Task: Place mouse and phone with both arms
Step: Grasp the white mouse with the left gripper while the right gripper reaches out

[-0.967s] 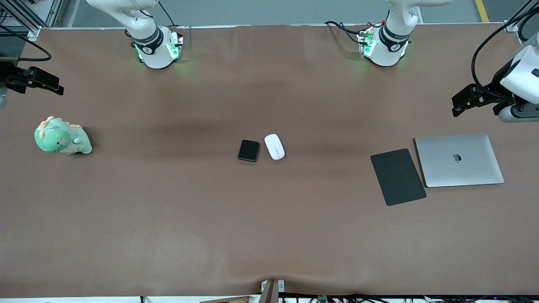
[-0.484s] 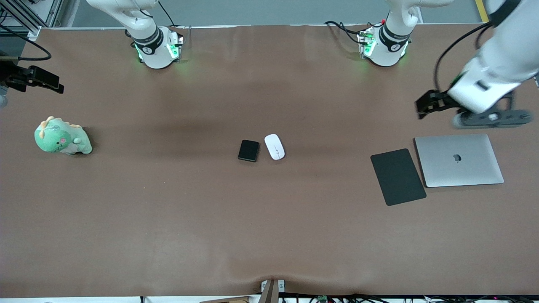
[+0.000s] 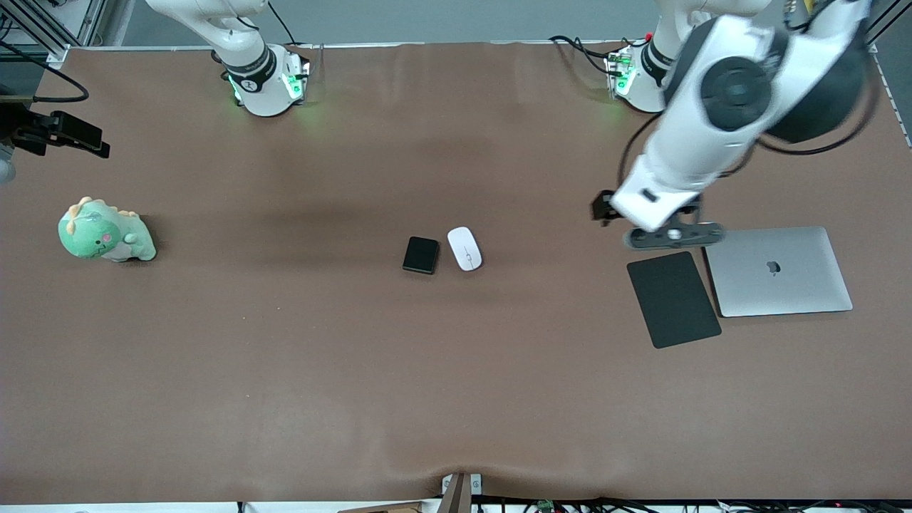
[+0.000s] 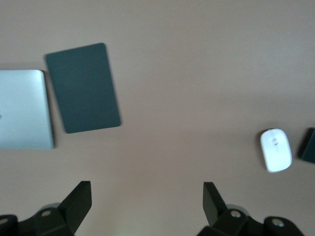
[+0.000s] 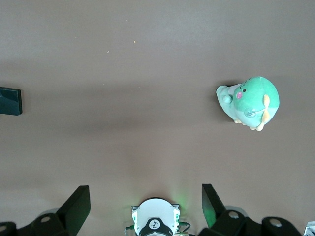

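The white mouse (image 3: pixel 464 249) and the small black phone (image 3: pixel 420 255) lie side by side mid-table, the phone toward the right arm's end. The left wrist view shows the same mouse (image 4: pixel 275 150) and an edge of the phone (image 4: pixel 309 146). My left gripper (image 3: pixel 604 208) (image 4: pixel 146 189) hangs open and empty over bare table between the mouse and the mouse pad. My right gripper (image 3: pixel 78 139) (image 5: pixel 146 191) waits open and empty, high over the right arm's end of the table. A corner of the phone (image 5: pixel 10 101) shows in the right wrist view.
A black mouse pad (image 3: pixel 673 299) (image 4: pixel 83 88) and a closed silver laptop (image 3: pixel 776 271) (image 4: pixel 24 108) lie side by side toward the left arm's end. A green dinosaur plush (image 3: pixel 105 231) (image 5: pixel 251 102) sits toward the right arm's end.
The left arm has swung in from its end of the table, past the laptop, toward the middle. Right gripper, mouse and phone have not moved.
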Available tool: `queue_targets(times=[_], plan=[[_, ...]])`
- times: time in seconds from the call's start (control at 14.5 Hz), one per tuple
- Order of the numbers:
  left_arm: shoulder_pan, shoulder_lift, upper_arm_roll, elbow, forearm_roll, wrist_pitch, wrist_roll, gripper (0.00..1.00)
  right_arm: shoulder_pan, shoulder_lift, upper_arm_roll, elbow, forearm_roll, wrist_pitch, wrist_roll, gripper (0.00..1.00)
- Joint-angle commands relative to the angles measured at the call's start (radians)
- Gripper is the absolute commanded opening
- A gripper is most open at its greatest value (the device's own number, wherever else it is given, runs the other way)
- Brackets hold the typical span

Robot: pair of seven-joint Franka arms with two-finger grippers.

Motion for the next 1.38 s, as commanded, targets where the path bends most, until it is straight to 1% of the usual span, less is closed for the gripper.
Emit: queue_targets(times=[0.0,0.14,0.21,0.35,0.48,0.69,0.76,0.9,0.97,1.17,1.31], plan=[[-0.098,0.040,0.003,-0.080,-0.013,0.134,-0.168,1.00,0.021,0.023,-0.016,0.028,-0.003,-0.015,-0.003,1.00],[-0.175,0.110,0.004,-0.080,-0.005,0.200,-0.309,1.00,0.029,0.063,-0.016,0.029,-0.011,-0.015,-0.009,1.00],[-0.201,0.144,0.004,-0.080,-0.005,0.246,-0.371,1.00,0.025,0.064,-0.016,0.029,-0.011,-0.015,-0.013,1.00],[-0.246,0.207,0.006,-0.080,-0.004,0.332,-0.461,1.00,0.038,0.084,-0.014,0.026,-0.014,-0.018,-0.011,1.00],[-0.287,0.268,0.007,-0.080,-0.004,0.445,-0.553,1.00,0.069,0.103,-0.014,0.026,-0.021,-0.017,-0.010,1.00],[-0.339,0.356,0.010,-0.075,-0.001,0.576,-0.650,1.00,0.071,0.109,-0.016,0.020,-0.028,-0.023,-0.007,1.00],[-0.352,0.380,0.010,-0.071,0.017,0.596,-0.682,1.00,0.072,0.109,-0.014,0.014,-0.023,-0.050,0.001,1.00],[-0.369,0.436,0.007,-0.051,0.086,0.618,-0.748,1.00,0.077,0.126,-0.011,0.012,-0.011,-0.057,0.003,1.00],[-0.369,0.463,0.006,-0.031,0.111,0.625,-0.777,1.00,0.098,0.129,-0.013,0.012,-0.011,-0.055,0.004,1.00],[-0.392,0.522,0.007,0.015,0.130,0.632,-0.834,1.00,0.124,0.130,-0.011,-0.015,-0.009,-0.049,0.049,1.00],[-0.396,0.542,0.007,0.021,0.133,0.659,-0.839,1.00,0.155,0.130,-0.011,-0.051,0.000,-0.002,0.081,1.00]])
